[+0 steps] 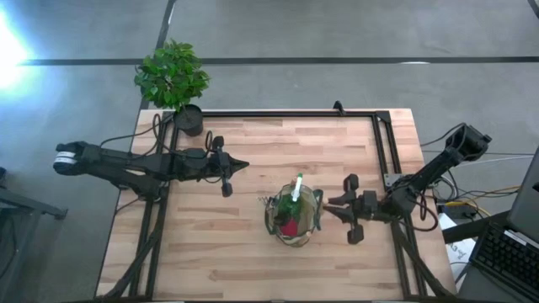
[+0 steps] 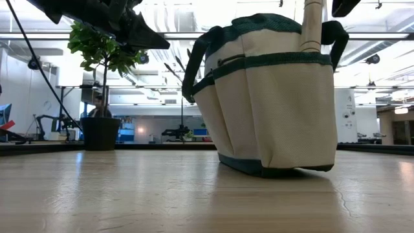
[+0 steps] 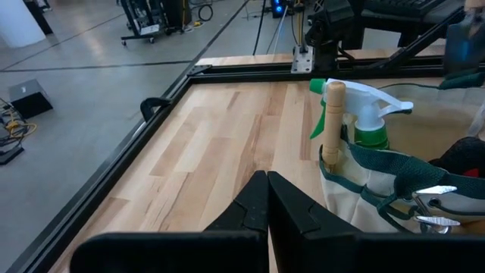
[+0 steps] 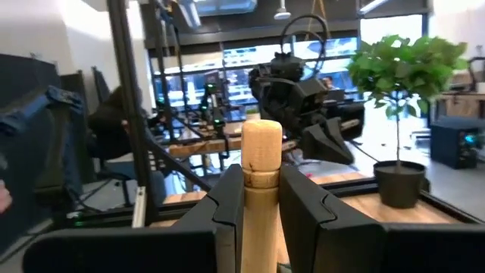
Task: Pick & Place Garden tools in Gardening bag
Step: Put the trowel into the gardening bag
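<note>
Gripping a wooden handle (image 4: 261,193) over the bag (image 1: 293,218), the right gripper (image 4: 261,199) seems to place the last tool; left gripper (image 3: 267,199) waits, pressed together.

Light butcher-block bench (image 1: 253,168) with black frame. Cream gardening bag (image 2: 275,103) with dark green trim and straps. Green spray bottle (image 3: 370,125), white top. Pale wooden handle (image 4: 261,193) between the black fingers of the right hand (image 4: 261,208). Green leafy plant (image 1: 172,74) in black pot.

Robotics lab: concrete floor (image 1: 337,29), equipment racks (image 3: 151,19), ceiling strip lights (image 2: 174,19).
</note>
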Motion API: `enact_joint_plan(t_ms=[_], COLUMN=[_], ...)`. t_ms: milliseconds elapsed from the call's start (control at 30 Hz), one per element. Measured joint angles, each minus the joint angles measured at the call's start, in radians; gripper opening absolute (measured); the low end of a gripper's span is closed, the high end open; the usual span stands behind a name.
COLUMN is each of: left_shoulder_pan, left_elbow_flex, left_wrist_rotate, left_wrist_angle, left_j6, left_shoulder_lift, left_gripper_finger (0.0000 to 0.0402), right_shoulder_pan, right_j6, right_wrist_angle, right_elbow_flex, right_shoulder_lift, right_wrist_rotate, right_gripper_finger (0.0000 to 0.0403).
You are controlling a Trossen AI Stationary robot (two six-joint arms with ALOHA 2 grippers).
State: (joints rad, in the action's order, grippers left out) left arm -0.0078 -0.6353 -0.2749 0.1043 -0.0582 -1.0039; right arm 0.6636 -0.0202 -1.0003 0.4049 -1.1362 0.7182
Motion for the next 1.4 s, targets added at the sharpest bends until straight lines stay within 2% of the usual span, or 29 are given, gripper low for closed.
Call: enact_joint_plan(t_ms=[100,267,433,900,1400], left_shoulder_pan=[0.000,0.000,0.000,0.000,0.000], left_elbow_flex=[0.000,0.000,0.000,0.000,0.000], left_wrist_rotate=[0.000,0.000,0.000,0.000,0.000], left_wrist_angle=[0.000,0.000,0.000,0.000,-0.001], left_j6=[-0.008,-0.009,-0.010,-0.010,-0.010], left_shoulder_lift=[0.000,0.000,0.000,0.000,0.000], left_gripper_finger=[0.0003,0.0003,0.0003,0.0003,0.0003], right_shoulder_pan=[-0.004,-0.015,-0.039,-0.047,-0.047], right_j6=[-0.035,-0.092,-0.034,0.070,0.118], right_wrist_angle=[-0.005,0.034,0.124,0.129,0.077], right_elbow_flex=[0.000,0.005,0.003,-0.002,-0.004], right_shoulder_lift=[0.005,0.004,0.004,-0.008,-0.140], right_wrist_rotate=[-0.015,0.024,0.074,0.014,0.011], right_gripper_finger=[0.0046,0.0046,0.0046,0.0046,0.0046])
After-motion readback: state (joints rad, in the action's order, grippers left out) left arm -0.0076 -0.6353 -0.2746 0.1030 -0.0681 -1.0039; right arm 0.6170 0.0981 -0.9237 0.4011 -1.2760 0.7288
